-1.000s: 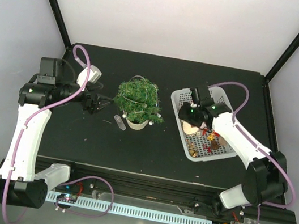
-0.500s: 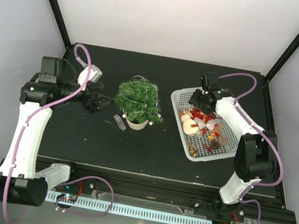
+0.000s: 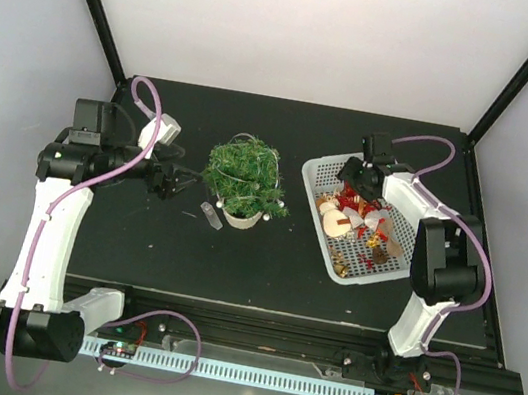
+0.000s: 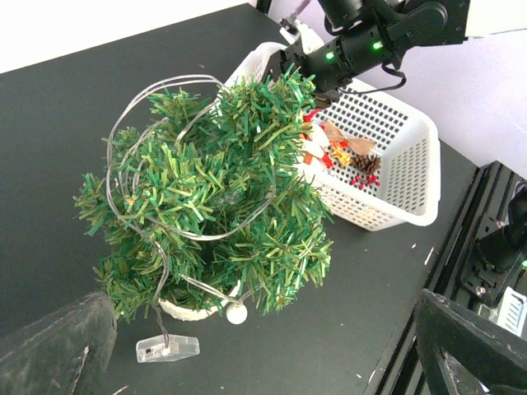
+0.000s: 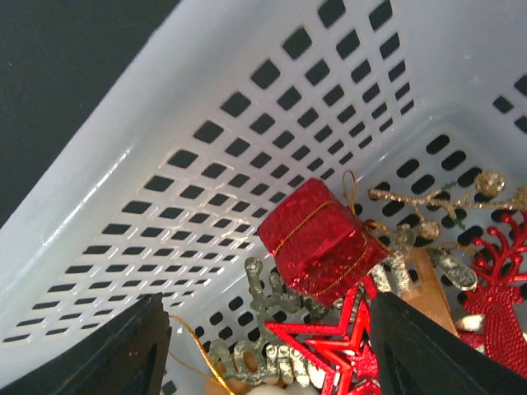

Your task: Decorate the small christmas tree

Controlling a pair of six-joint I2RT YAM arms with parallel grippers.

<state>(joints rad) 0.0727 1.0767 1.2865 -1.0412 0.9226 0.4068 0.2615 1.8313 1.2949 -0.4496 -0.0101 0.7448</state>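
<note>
The small christmas tree (image 3: 244,176), bushy dark green in a whitish pot, stands mid-table with a thin light wire wound round it; it fills the left wrist view (image 4: 206,197). My left gripper (image 3: 177,183) is open just left of the tree, empty. My right gripper (image 3: 356,178) is open over the far end of the white perforated basket (image 3: 321,172). In the right wrist view a red gift-box ornament (image 5: 319,243) with gold string lies between its fingers (image 5: 123,350), above a red star (image 5: 333,350) and a silver glitter word ornament (image 5: 263,354).
A clear plastic battery case (image 3: 210,216) on the wire lies on the black table beside the pot, also in the left wrist view (image 4: 167,348). The basket holds several red, gold and wooden ornaments and a pine cone (image 4: 366,164). The table's front rail (image 3: 251,337) runs along the near edge.
My right gripper has moved from the basket's middle toward its far end and turned. My left arm and the tree have not moved.
</note>
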